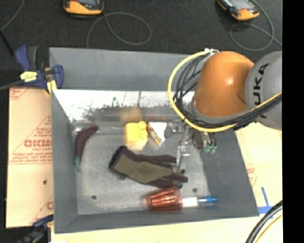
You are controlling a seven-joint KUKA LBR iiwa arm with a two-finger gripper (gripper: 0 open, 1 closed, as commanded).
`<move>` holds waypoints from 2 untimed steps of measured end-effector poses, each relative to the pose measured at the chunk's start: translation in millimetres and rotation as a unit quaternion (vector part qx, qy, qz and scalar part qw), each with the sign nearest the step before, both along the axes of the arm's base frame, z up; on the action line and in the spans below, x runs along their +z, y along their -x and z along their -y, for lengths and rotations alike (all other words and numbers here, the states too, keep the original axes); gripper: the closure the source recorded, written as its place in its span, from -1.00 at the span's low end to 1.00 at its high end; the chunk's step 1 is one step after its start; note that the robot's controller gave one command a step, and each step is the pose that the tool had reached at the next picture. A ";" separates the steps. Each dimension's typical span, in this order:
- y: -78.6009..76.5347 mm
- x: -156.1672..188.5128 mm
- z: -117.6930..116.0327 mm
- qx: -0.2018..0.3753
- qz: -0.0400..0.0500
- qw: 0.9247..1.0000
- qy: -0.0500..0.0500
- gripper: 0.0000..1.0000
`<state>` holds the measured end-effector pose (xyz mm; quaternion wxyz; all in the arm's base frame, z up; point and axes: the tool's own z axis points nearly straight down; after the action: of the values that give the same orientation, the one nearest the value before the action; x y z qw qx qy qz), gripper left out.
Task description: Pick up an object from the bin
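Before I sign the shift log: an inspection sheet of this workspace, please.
Surface: grey metal bin, slanted walls.
Job's things: dark olive glove mid-bin, under the hand.
Clutter: yellow block at back, purple aubergine-like toy left, copper ribbed cup and blue-capped pen in front.
Grippers: hand over the glove's right end.
Cables: yellow and black loops round the orange wrist cover.
Surroundings: two orange devices, thin cable loops on dark floor.

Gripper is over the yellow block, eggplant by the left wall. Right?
No. The camera view shows the gripper over the right end of the dark glove, not the yellow block. The eggplant does lie by the left wall.
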<state>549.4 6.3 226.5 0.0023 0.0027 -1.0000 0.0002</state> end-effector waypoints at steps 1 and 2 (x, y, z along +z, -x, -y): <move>-1.4 4.6 0.0 0.000 0.004 1.000 0.000 -1.00; -1.9 -30.7 -0.8 0.029 0.006 1.000 0.000 -1.00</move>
<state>551.2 7.2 195.8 -0.0040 0.0321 -0.9995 0.0006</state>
